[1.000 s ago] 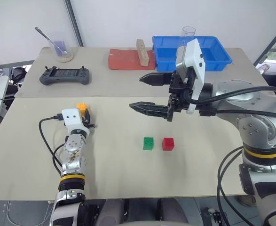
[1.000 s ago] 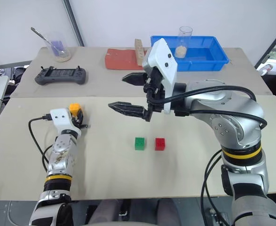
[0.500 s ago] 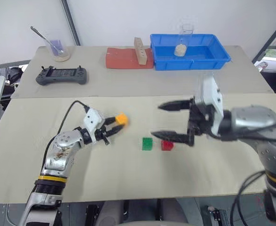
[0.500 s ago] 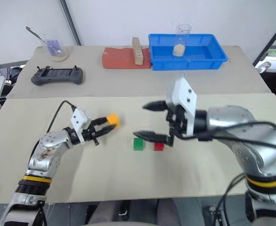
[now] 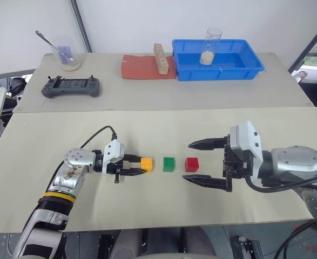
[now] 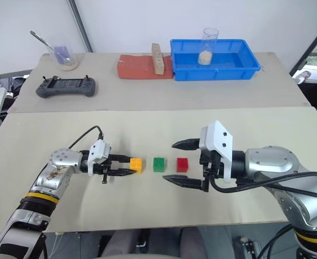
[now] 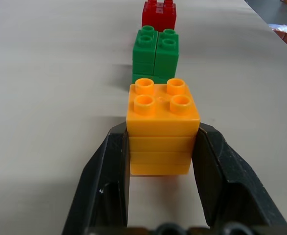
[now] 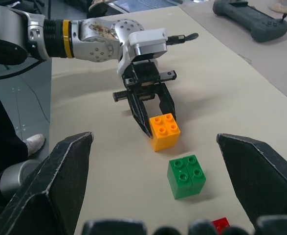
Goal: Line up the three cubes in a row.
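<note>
From the head camera, the green cube sits on the near table and serves as the marker: the orange-yellow cube lies just to its left and the red cube just to its right, the three in a line with small gaps between them. The left gripper reaches in from the left of the green cube, its two black fingers clamped on the orange-yellow cube's sides. The right gripper hovers to the right of the green cube with fingers spread wide, holding nothing, the red cube lying between their tips. In the left wrist view, the fingers press both flanks of the orange-yellow cube, the green cube directly beyond it and the red cube beyond that. In the right wrist view, the wide-spread fingers frame the green cube, with the left gripper gripping the orange-yellow cube just past it.
</note>
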Robot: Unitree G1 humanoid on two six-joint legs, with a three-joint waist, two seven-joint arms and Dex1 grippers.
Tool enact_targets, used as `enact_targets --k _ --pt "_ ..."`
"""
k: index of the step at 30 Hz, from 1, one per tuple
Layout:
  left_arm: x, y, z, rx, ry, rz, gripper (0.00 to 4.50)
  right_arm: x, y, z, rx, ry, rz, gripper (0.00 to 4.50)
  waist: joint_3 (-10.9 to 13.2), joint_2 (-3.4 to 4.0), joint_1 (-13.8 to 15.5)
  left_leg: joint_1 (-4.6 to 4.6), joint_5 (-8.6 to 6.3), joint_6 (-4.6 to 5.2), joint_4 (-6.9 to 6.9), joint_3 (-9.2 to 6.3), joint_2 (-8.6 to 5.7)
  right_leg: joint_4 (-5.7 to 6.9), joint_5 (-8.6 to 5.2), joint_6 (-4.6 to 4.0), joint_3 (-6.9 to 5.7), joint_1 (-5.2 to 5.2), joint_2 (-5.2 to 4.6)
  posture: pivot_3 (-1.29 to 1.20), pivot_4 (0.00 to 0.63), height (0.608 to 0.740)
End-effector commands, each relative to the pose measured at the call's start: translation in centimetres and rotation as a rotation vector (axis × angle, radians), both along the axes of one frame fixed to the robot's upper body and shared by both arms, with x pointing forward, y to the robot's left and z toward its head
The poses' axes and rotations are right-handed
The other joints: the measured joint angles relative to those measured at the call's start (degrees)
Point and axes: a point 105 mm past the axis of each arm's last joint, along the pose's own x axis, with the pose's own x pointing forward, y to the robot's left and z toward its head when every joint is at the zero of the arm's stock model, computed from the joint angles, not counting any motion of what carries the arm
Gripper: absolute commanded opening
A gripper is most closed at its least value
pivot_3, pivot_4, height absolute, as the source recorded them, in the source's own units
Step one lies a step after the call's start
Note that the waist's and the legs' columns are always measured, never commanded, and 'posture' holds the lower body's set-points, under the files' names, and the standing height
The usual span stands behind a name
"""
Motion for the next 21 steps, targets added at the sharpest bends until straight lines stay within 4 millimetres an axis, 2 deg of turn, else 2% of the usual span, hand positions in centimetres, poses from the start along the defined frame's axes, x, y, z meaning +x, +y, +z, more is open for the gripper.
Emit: enact_targets --k 1,8,14,15,18,21 --pt "0.4 0.5 0.0 0.015 -0.026 0.000 1.28 -0.3 -0.1 1.0 0.000 -0.060 0.006 4.50 0.0 0.00 0.0 0.00 0.00 0.00 0.03 -0.01 0.01 0.00 0.00 0.00 -0.01 0.02 0.01 0.00 0.150 0.740" --pt "0.8 0.5 -0.6 0.026 -0.047 0.011 1.28 -0.1 -0.1 1.1 -0.002 -0.064 0.000 4.50 0.0 0.00 0.1 0.01 0.00 0.01 0.09 -0.03 0.01 0.03 0.00 0.00 -0.04 0.08 0.03 0.00 0.150 0.740" --pt "1.3 0.8 -0.7 0.035 -0.045 0.021 4.17 0.2 0.0 1.1 0.002 -0.064 -0.007 4.50 0.0 0.00 0.1 0.06 -0.01 0.02 0.17 -0.11 0.00 0.03 0.00 0.00 -0.15 0.23 0.04 0.00 0.150 0.740" --pt "1.3 0.9 -0.6 0.038 -0.046 0.019 4.45 0.3 -0.1 1.1 0.002 -0.064 -0.012 4.50 0.0 0.00 0.0 0.06 -0.01 0.02 0.18 -0.13 0.00 0.02 0.00 0.00 -0.18 0.23 0.04 0.00 0.150 0.740" --pt "1.2 1.3 0.1 0.041 -0.052 0.013 4.45 0.6 -0.5 1.1 0.003 -0.062 -0.038 4.50 0.0 0.00 0.0 0.06 -0.01 0.03 0.18 -0.13 0.00 0.03 0.00 0.00 -0.18 0.25 0.04 0.00 0.150 0.740" --pt "0.9 2.2 1.8 0.059 -0.067 0.012 4.45 1.0 -2.4 0.9 -0.007 -0.056 -0.110 4.50 0.0 -0.01 0.1 0.05 -0.02 0.03 0.18 -0.16 0.01 0.03 0.00 0.00 -0.21 0.25 0.05 0.00 0.150 0.740"
